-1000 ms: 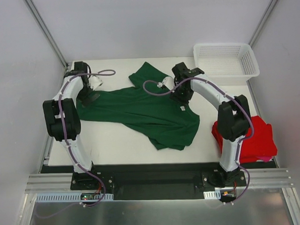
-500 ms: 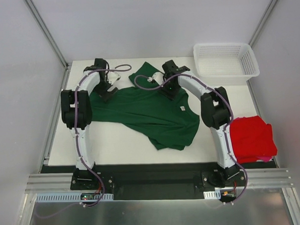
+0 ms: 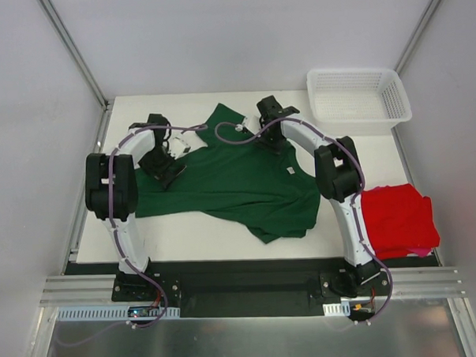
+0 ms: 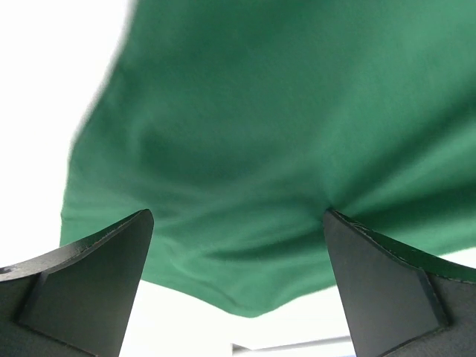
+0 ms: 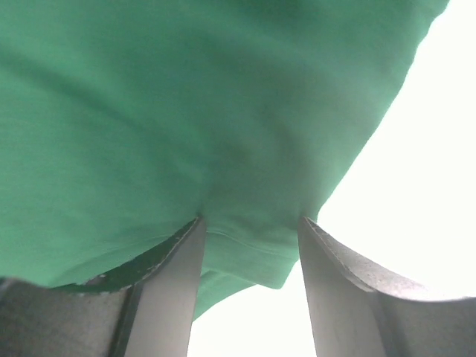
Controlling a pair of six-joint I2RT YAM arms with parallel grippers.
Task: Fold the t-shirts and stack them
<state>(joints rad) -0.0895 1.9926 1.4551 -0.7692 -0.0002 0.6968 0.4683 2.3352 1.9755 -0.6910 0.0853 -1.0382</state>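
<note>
The green t-shirt (image 3: 238,182) lies spread on the counter (image 3: 193,236), its long axis running from hem at 9 o'clock to collar at 3 o'clock. The red t-shirt (image 3: 398,219) sits well apart at 4 o'clock. The left fingers (image 4: 89,282), spread wide, hang over the cloth's 10 o'clock edge. The right fingers (image 5: 175,290), partly apart, straddle its 2 o'clock edge beside the far sleeve, not visibly clamping. Each arm seems nearest its own end.
</note>
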